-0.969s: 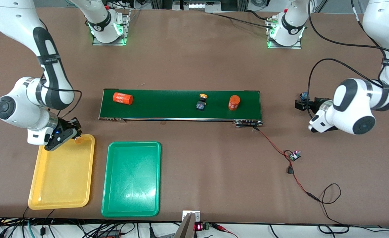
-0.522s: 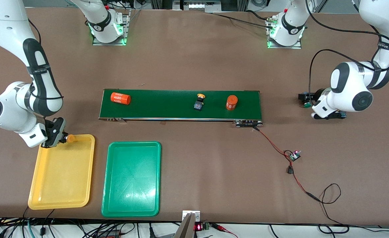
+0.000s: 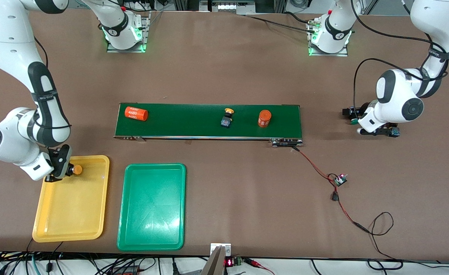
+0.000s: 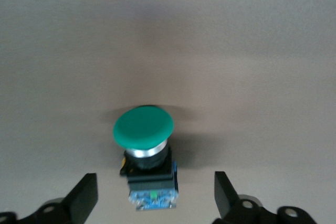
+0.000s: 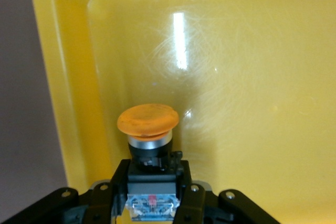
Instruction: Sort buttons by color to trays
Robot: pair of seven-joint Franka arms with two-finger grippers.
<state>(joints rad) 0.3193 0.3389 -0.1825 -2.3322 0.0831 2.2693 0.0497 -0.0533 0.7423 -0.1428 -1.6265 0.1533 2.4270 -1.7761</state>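
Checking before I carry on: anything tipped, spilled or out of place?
One 4680 cylinder lies tipped on the belt; the other stands upright. A loose wire trails across the table. Otherwise nothing stands out.

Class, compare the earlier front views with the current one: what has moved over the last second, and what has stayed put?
The right gripper, shut on an orange-capped push-button switch, shifted along the yellow plastic tray. The left gripper came down, open, around a green-capped push-button switch. Items on the dark green conveyor belt drifted toward the right arm's end. Both trays stayed.
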